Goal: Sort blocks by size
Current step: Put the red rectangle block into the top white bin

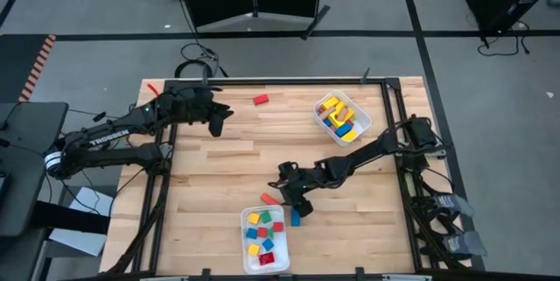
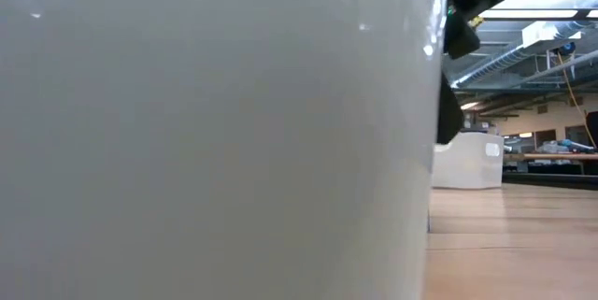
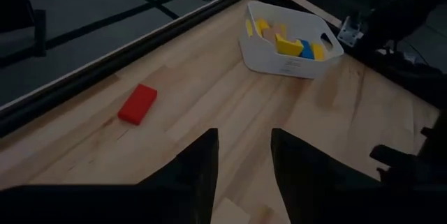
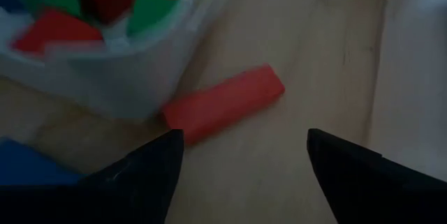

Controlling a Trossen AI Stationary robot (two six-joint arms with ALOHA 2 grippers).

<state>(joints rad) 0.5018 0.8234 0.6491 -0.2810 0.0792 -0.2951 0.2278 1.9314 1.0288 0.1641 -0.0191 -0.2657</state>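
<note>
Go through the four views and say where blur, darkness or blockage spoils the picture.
High view: sharp, evenly lit. Low view: the near white tray fills most of the frame as a soft grey blur; only a strip of the room shows. Left wrist view: clear, though its fingers are dark silhouettes. Right wrist view: dim and soft; red bar and tray blurred.

high: overhead, whole table (image 1: 219,167) | low: tabletop, blocked by tray (image 2: 215,132) | wrists: close, oblique

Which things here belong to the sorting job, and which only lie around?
Job: red bar beside the near tray, blue block, red block, far tray, right hand.
Around: cables, left hand, waiting.
</note>
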